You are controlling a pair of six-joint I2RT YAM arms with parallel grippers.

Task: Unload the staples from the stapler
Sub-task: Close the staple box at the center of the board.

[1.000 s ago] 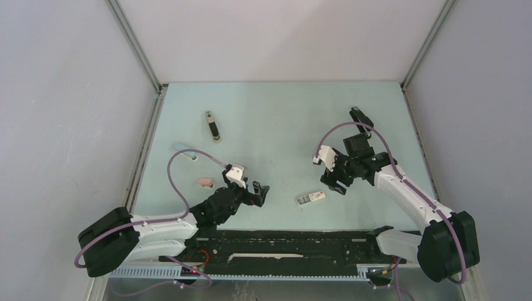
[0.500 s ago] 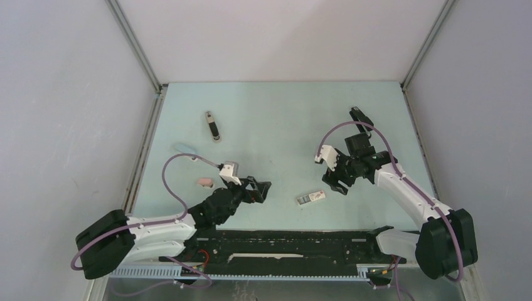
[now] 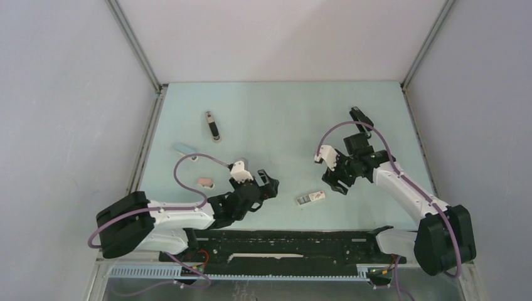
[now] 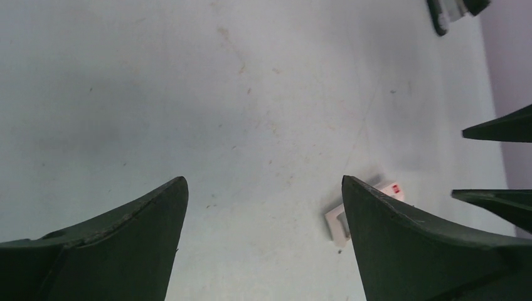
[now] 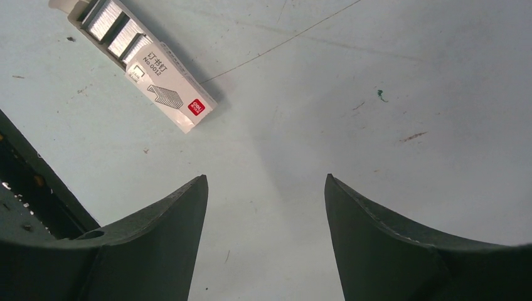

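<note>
Two grippers, left (image 4: pixel 263 179) and right (image 5: pixel 265 177), stand open and empty. The stapler (image 3: pixel 214 126) lies well apart, toward the bench's far right corner. I think the right arm should reach it first.

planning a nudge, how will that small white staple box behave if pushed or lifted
The staple box lies flat on the smooth table, so it would probably slide rather than tip or roll. It looks like thin card, so likely light and easily crushed. One end is open with staple strips showing; tilted that way, they could slip out.
</note>
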